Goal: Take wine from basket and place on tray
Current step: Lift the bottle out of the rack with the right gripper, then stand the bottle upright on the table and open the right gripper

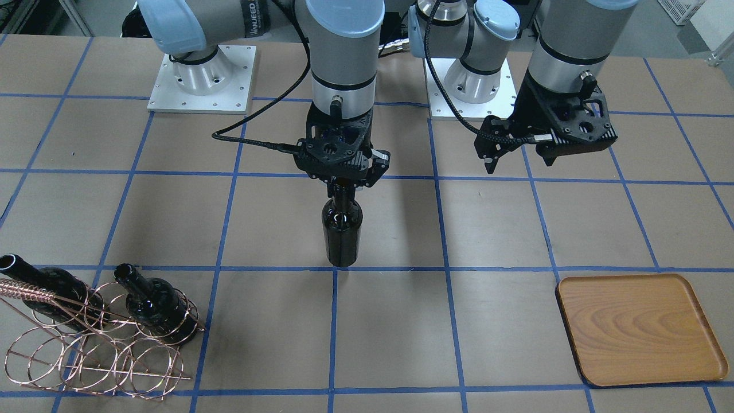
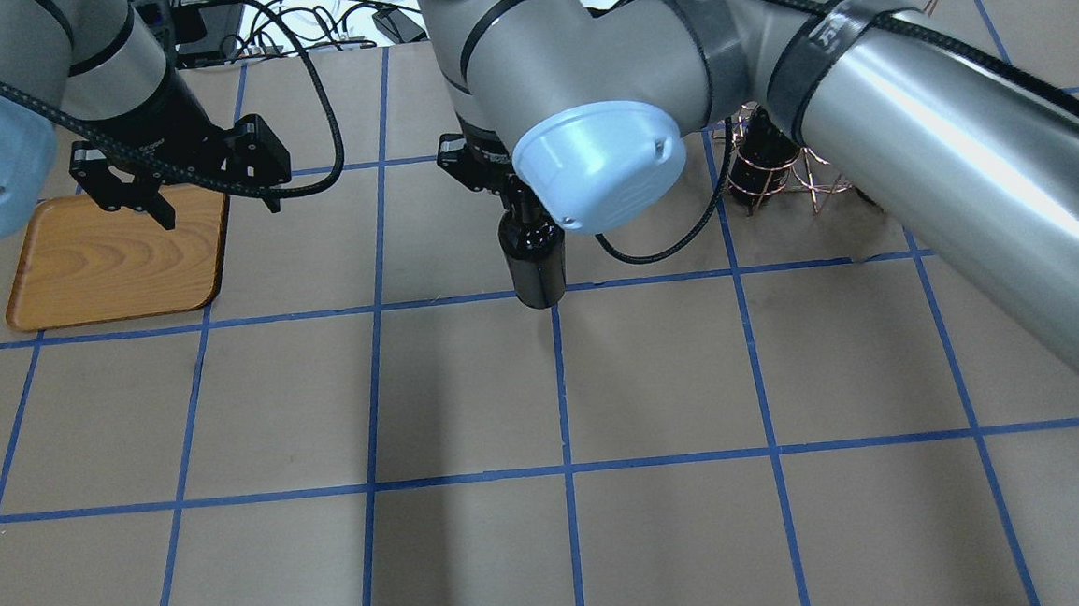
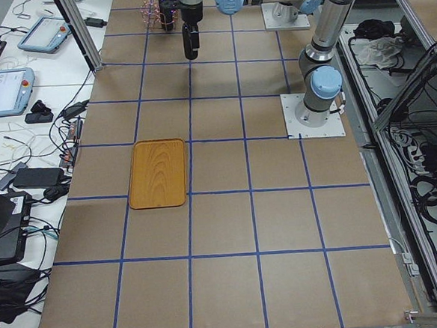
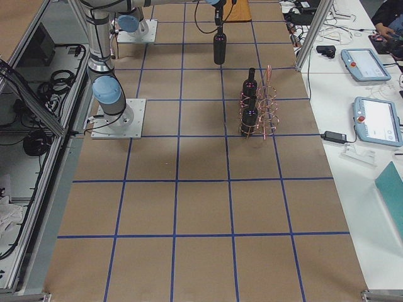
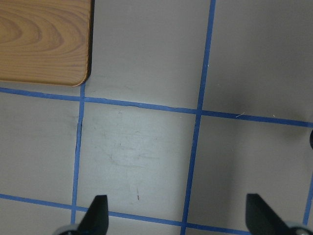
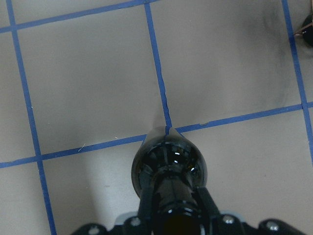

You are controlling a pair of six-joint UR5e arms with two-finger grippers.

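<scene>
My right gripper is shut on the neck of a near-black wine bottle. It holds the bottle upright over a crossing of blue tape lines at mid-table, with the base at or just above the surface. The right wrist view shows the fingers on either side of the neck and the bottle below them. The copper wire basket holds two more bottles. My left gripper is open and empty, and hovers near the wooden tray. The tray's corner shows in the left wrist view.
The table is brown paper with a blue tape grid. The two arm base plates stand at the robot's side. In the overhead view the right arm's elbow hides part of the bottle's neck and the basket.
</scene>
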